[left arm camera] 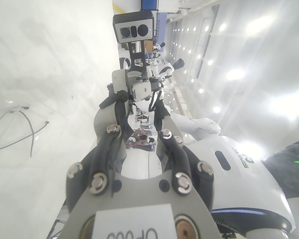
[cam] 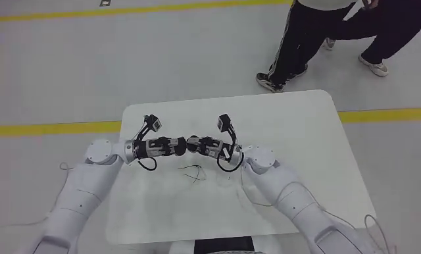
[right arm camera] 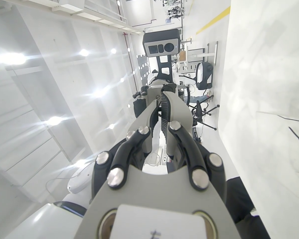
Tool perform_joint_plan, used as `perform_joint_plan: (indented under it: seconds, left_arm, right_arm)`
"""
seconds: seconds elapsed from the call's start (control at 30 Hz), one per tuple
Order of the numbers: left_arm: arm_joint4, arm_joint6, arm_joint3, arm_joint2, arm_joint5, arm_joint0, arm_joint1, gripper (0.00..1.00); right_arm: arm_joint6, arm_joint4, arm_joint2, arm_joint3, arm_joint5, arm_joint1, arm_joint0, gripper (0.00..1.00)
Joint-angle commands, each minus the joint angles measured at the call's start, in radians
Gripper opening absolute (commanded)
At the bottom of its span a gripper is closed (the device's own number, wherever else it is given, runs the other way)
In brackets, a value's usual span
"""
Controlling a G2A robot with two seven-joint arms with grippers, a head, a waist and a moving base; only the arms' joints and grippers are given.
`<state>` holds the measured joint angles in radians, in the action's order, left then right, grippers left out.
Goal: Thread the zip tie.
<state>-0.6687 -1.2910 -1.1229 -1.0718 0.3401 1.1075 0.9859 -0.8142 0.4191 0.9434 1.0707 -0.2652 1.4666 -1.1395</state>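
Note:
Several loose black zip ties (cam: pixel 194 172) lie on the white table (cam: pixel 296 129), on the robot's side of the two grippers; they also appear as the zip ties (left arm camera: pixel 27 125) and as thin dark lines (right arm camera: pixel 296 131). Both arms are held above the table's middle, tip to tip. My left gripper (left arm camera: pixel 139 103) (cam: pixel 183 146) is open, its black-tipped fingers (left arm camera: pixel 118 108) set apart. My right gripper (right arm camera: pixel 165 91) (cam: pixel 198 146) faces it with its fingers closed together at the tips. No tie is visible between its fingers.
The table's rounded far edge (cam: pixel 230 101) lies just beyond the grippers. Bare tabletop stretches to the right (cam: pixel 316 162) and toward the near edge (cam: pixel 197 214). Yellow floor lines (cam: pixel 59 129) run past the table.

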Motion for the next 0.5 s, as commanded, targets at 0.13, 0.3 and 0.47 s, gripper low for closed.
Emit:
perform_joint_plan:
  seconds: [0.13, 0.3, 0.47]
  left_arm:
    - [0.002, 0.001, 0.002, 0.004, 0.000, -0.003, 0.000, 0.13]
    - [0.003, 0.003, 0.003, 0.008, 0.000, -0.003, 0.000, 0.11]
    - [0.001, 0.002, 0.006, 0.011, 0.000, -0.006, 0.000, 0.09]
  right_arm:
    - [0.001, 0.002, -0.002, 0.000, 0.001, -0.001, 0.000, 0.00]
    - [0.000, 0.004, -0.004, 0.000, -0.001, -0.001, 0.001, 0.00]
    - [-0.003, 0.006, -0.008, 0.000, -0.002, -0.001, 0.003, 0.00]
